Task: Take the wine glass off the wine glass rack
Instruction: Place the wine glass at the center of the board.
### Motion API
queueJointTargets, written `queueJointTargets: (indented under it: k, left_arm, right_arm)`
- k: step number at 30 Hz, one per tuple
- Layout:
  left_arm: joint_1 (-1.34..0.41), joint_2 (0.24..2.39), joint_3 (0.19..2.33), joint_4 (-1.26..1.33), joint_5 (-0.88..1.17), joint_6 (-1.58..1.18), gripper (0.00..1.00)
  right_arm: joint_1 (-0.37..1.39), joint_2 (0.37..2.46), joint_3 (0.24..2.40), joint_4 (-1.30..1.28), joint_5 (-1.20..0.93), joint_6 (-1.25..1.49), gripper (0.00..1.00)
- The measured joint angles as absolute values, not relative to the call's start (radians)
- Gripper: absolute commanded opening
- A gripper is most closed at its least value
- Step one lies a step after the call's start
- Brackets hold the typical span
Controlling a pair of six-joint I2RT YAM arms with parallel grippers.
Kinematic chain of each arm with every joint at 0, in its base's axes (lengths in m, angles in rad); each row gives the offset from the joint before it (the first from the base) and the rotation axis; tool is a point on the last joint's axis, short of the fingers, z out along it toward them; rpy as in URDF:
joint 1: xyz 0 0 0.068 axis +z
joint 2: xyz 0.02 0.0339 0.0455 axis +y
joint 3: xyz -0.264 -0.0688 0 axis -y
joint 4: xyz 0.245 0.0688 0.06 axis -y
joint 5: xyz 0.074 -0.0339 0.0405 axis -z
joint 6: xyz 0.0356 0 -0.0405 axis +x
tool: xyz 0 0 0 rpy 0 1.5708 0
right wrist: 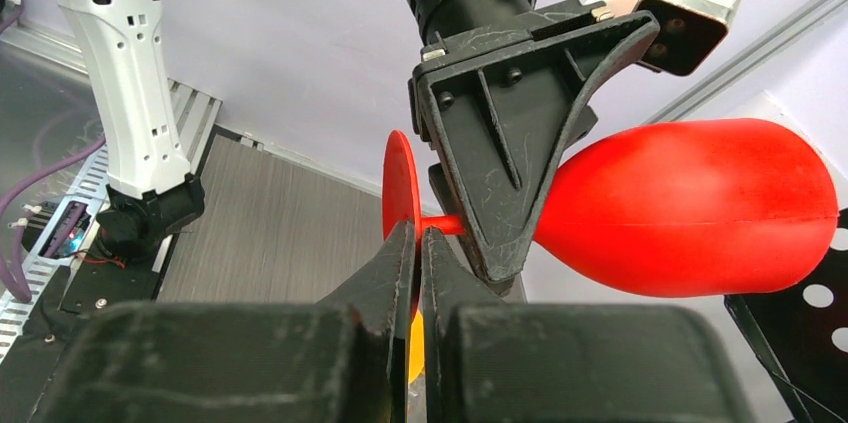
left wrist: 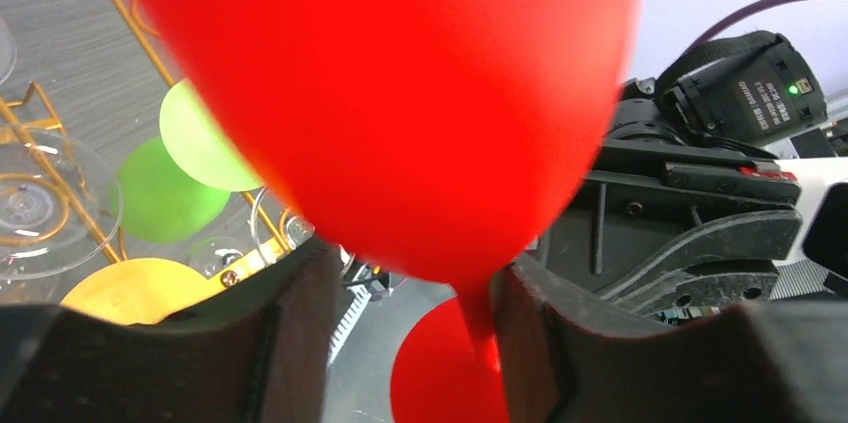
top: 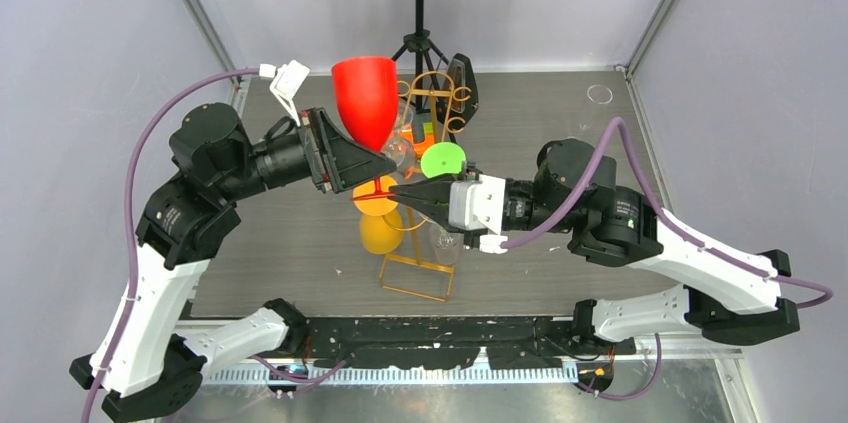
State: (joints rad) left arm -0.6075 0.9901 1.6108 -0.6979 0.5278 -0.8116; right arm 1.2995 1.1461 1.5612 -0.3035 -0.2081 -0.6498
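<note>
The red plastic wine glass (top: 364,98) is held aloft over the left side of the gold-orange wire wine glass rack (top: 437,93). Its foot's rim is pinched by the closed right gripper (right wrist: 418,243). Its stem is straddled by the left gripper (left wrist: 410,278); a firm clamp cannot be told.

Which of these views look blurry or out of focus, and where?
Left wrist: the red wine glass fills the upper middle of the frame, soft and featureless. Right wrist: its own fingers look soft in the foreground, the glass is sharp. Top external: evenly lit, crisp.
</note>
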Motion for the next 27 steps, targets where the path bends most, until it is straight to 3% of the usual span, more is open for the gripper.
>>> queueJointTargets:
  k: [8,11,14,18,27]
  left_arm:
    - [-0.607,0.982,1.586,-0.652,0.571,-0.842,0.00]
    - [-0.607,0.979,1.575,-0.651,0.578,-0.856,0.00]
    - [-0.607,0.979,1.570,-0.647,0.578,-0.855,0.00]
    - [-0.607,0.972,1.562,-0.648,0.577,-0.842,0.00]
    - [-0.607,0.957,1.561,-0.687,0.579,-0.764,0.00]
  right_arm:
    - [1.303,1.162,1.542,-0.303,-0.186,-0.657,0.06]
    - [1.303,1.162,1.524,-0.293,-0.167,-0.657,0.16]
    - [1.306,1.159,1.508,-0.287,-0.157,-0.645,0.38]
    - [1.309,1.137,1.476,-0.273,-0.147,-0.620,0.57]
    - [1.310,1.022,1.437,-0.266,-0.072,-0.551,0.68]
